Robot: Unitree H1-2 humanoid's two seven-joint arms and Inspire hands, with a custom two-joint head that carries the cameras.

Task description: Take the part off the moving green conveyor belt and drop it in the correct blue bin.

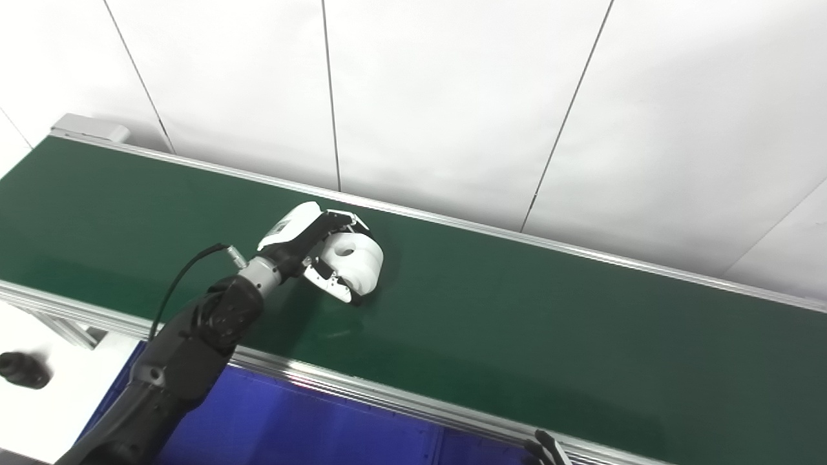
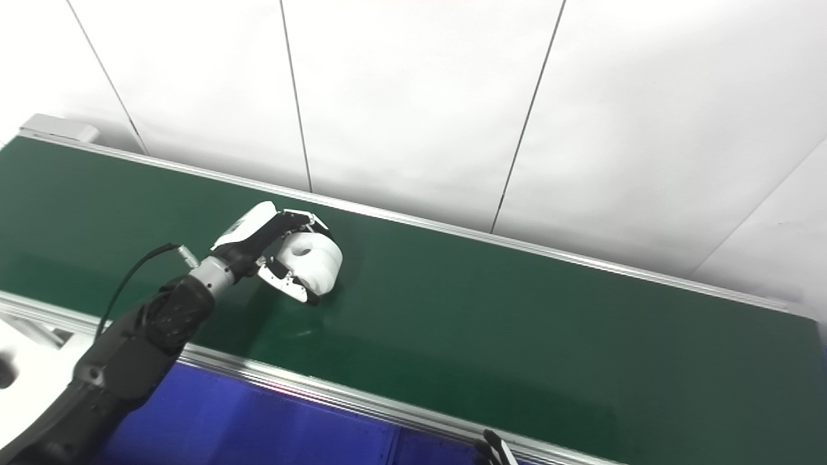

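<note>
A white round part [image 1: 356, 258] with a hole in its top sits on the green conveyor belt [image 1: 517, 323], left of the middle. My left hand [image 1: 316, 248] reaches over the belt from the lower left. Its fingers [image 1: 345, 219] curl around the far side of the part and its thumb [image 1: 333, 284] lies on the near side, so the hand is shut on the part. The part also shows in the right eye view [image 2: 316, 259]. Only the fingertips of my right hand [image 1: 546, 449] show at the bottom edge.
A blue bin [image 1: 291, 426] lies below the belt's near metal rail [image 1: 387, 394]. A white wall rises behind the belt. A dark object [image 1: 22, 369] rests on a white surface at the lower left.
</note>
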